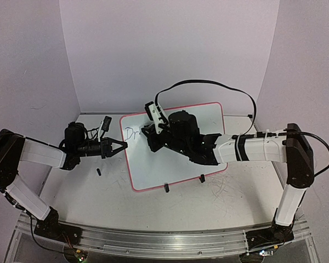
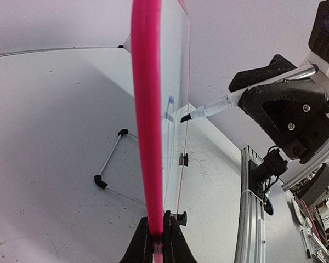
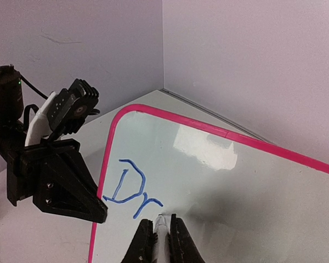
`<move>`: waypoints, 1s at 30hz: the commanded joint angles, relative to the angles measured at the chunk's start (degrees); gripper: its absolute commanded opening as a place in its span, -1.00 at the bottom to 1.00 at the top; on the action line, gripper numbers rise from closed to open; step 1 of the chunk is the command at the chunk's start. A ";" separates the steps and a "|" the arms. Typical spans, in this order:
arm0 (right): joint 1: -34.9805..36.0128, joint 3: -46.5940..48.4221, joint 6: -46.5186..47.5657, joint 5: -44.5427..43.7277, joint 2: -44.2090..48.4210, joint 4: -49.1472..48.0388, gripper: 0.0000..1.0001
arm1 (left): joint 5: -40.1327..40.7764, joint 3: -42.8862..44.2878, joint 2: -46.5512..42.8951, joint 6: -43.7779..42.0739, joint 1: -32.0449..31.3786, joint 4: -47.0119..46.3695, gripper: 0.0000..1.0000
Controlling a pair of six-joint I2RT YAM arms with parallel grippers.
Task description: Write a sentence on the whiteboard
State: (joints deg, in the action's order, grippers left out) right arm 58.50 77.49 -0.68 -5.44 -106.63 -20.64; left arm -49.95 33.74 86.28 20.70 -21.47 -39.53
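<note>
We see one whiteboard [image 1: 172,164] propped on the counter [image 1: 98,192] on two black clip feet [image 1: 166,188], with two blue letters [image 3: 129,189], "Dr", at its upper left. The left fingers [image 2: 142,246] pinch its pink left rim. Over its face the right fingers [image 3: 143,244] grip one marker [image 2: 214,108].

left rim: blocked, left gripper [image 1: 122,146] clamped on whiteboard [image 1: 175,164] edge
upper-left face: blocked, right gripper [image 3: 160,224] gripping marker [image 2: 219,105], tip at board
mid face: right arm [image 1: 252,149] crosses in front
over top edge: cable [image 1: 208,83] arcs above
tabletop [image 1: 208,203] near side: open, only clip feet [image 1: 166,188] and small black piece [image 1: 98,172]
</note>
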 commanded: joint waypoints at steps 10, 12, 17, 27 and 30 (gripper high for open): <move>-0.20 3.44 -1.36 -3.58 -1.69 -0.91 -1.00 | 0.53 2.11 -1.11 -3.65 -0.43 -0.06 -1.00; -0.26 3.50 -1.50 -3.95 -1.52 -0.48 -1.00 | 0.53 2.12 -1.11 -3.65 -0.42 -0.10 -1.00; -0.40 3.00 -1.97 -4.44 -1.17 0.36 -1.00 | 0.57 2.11 -1.12 -3.73 -0.42 0.03 -1.00; -0.93 0.76 -3.34 -8.18 1.02 0.11 -1.00 | 0.58 2.12 -1.15 -3.83 -0.43 0.16 -1.00; -0.98 0.68 -3.43 -8.57 1.29 -0.39 -1.00 | 0.62 2.12 -1.36 -3.81 -0.44 0.21 -1.00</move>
State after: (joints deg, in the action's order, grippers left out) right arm 58.50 78.48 -3.26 -10.10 -107.24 -20.13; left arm -49.84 33.88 86.26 20.56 -21.47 -39.08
